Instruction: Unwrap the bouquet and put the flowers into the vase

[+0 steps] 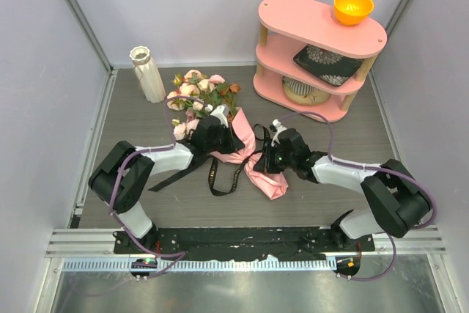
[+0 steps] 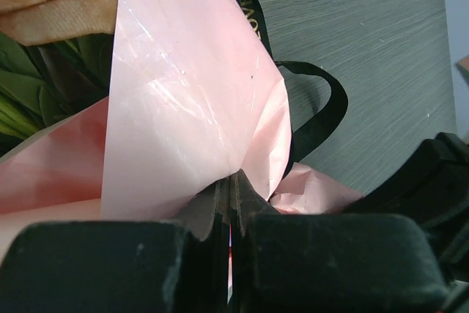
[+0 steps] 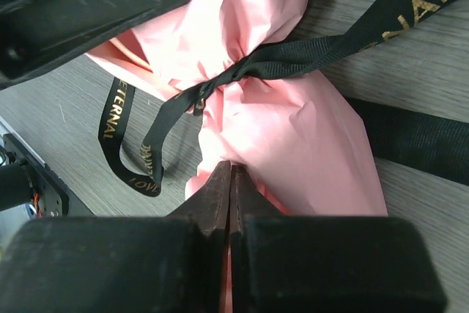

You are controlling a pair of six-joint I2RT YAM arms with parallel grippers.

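Note:
The bouquet (image 1: 220, 126) lies mid-table, its flowers (image 1: 194, 91) pointing toward the white ribbed vase (image 1: 149, 73), which stands upright at the back left. A black ribbon (image 3: 242, 71) is still knotted round the pink paper wrap (image 1: 265, 179), with loose ends trailing on the table (image 1: 217, 178). My left gripper (image 2: 233, 179) is shut on an edge of the pink paper (image 2: 183, 93) near the flower end; green leaves (image 2: 44, 78) show beside it. The right gripper (image 3: 233, 170) is shut on the crumpled pink paper (image 3: 293, 137) at the wrap's tail, just below the knot.
A pink three-tier shelf (image 1: 293, 16) stands at the back right with an orange bowl (image 1: 352, 6) on top, a dark patterned plate (image 1: 327, 64) on the middle tier and a white ribbed pot (image 1: 302, 91) at the bottom. Grey walls close in on both sides.

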